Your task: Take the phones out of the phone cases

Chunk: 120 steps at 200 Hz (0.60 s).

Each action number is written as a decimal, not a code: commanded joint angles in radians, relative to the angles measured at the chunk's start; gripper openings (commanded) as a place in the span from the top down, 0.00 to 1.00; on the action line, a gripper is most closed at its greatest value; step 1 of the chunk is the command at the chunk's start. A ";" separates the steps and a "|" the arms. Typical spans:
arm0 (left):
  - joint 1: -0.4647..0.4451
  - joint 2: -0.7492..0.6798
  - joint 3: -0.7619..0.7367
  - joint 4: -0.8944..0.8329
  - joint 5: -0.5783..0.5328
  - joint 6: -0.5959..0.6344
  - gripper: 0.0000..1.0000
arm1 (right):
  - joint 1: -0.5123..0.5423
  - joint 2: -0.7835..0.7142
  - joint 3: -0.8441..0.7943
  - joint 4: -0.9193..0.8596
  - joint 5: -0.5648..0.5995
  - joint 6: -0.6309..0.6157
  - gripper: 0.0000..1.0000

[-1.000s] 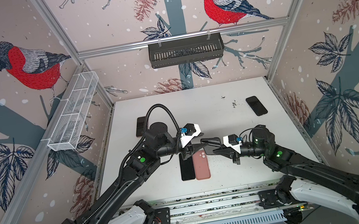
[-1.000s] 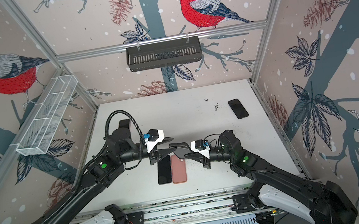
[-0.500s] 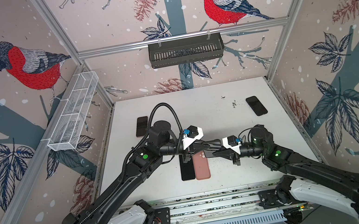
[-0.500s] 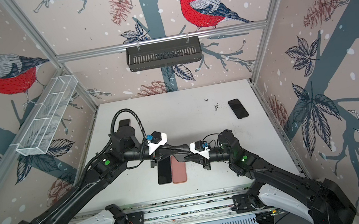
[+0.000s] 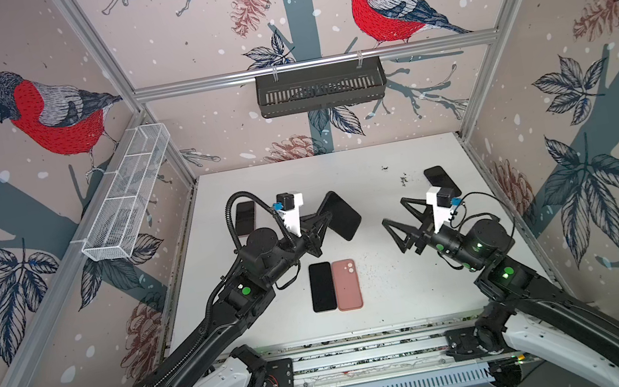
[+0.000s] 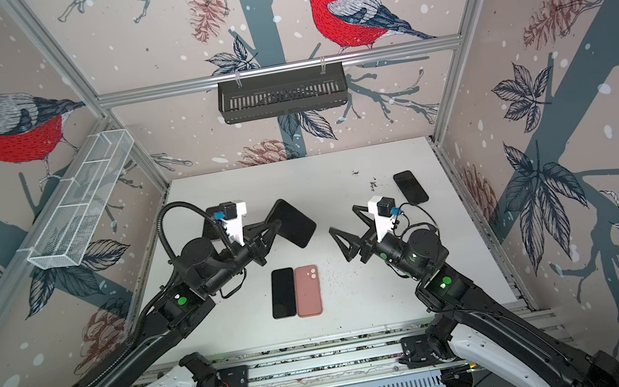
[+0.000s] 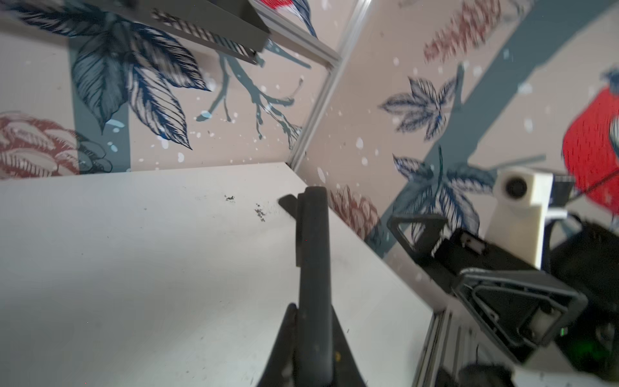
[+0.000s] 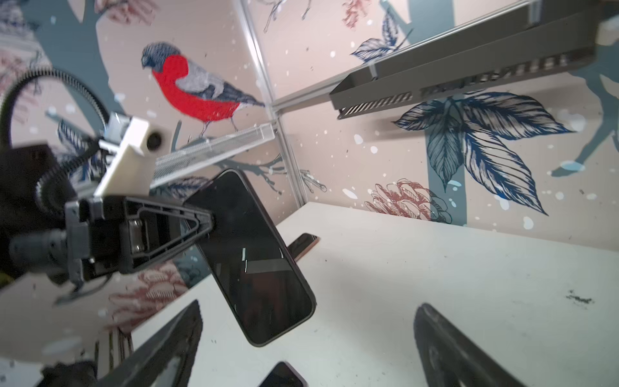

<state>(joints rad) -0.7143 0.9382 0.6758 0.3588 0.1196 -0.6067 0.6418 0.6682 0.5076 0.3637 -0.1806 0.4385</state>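
Note:
My left gripper (image 5: 324, 218) is shut on one end of a black phone (image 5: 343, 216) that has a dark case rim round its screen. It holds the phone tilted in the air above the table's middle; the right wrist view shows the screen (image 8: 258, 261), and the left wrist view shows the phone (image 7: 313, 241) edge-on between the shut jaws. My right gripper (image 5: 392, 211) stands open and empty, a short way right of the phone and apart from it. In both top views a pink phone case (image 6: 307, 291) lies back up beside a bare black phone (image 6: 282, 292).
Another dark phone (image 5: 245, 218) lies at the back left under the left arm's cable, and one more (image 5: 440, 180) at the back right behind the right wrist. A black basket (image 5: 320, 87) hangs on the back wall. A white mesh tray (image 5: 127, 198) hangs on the left wall.
The two grippers were together over the table's middle. The left one shut on the phone, the right one opened and drew back to the right, and the left moved the phone back.

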 commanded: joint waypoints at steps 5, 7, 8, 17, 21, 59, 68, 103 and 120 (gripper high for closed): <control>-0.009 0.051 -0.117 0.584 -0.125 -0.533 1.00 | -0.004 0.010 0.062 -0.085 -0.003 0.251 0.00; -0.013 0.060 -0.122 0.609 -0.131 -0.549 1.00 | -0.004 0.008 0.063 -0.087 -0.008 0.259 0.01; -0.016 0.063 -0.124 0.621 -0.136 -0.557 1.00 | -0.004 0.008 0.063 -0.086 -0.010 0.262 0.01; -0.048 0.091 -0.131 0.690 -0.181 -0.593 1.00 | -0.004 0.001 0.055 -0.071 -0.038 0.292 0.00; -0.063 0.099 -0.128 0.704 -0.201 -0.598 1.00 | -0.003 -0.005 0.048 -0.057 -0.052 0.304 0.00; -0.141 0.200 -0.123 0.887 -0.247 -0.677 1.00 | -0.005 -0.075 -0.066 0.070 -0.082 0.413 0.01; -0.151 0.221 -0.135 0.949 -0.262 -0.698 1.00 | -0.006 -0.093 -0.092 0.093 -0.089 0.431 0.01; -0.192 0.262 -0.158 1.023 -0.312 -0.720 1.00 | -0.011 -0.126 -0.153 0.193 -0.109 0.491 0.01; -0.201 0.291 -0.166 1.076 -0.318 -0.742 1.00 | -0.018 -0.109 -0.166 0.243 -0.132 0.523 0.01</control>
<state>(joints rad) -0.9043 1.2060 0.5167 1.2098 -0.1516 -1.2888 0.6312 0.5476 0.3561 0.4728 -0.2729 0.8951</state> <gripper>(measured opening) 0.126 0.996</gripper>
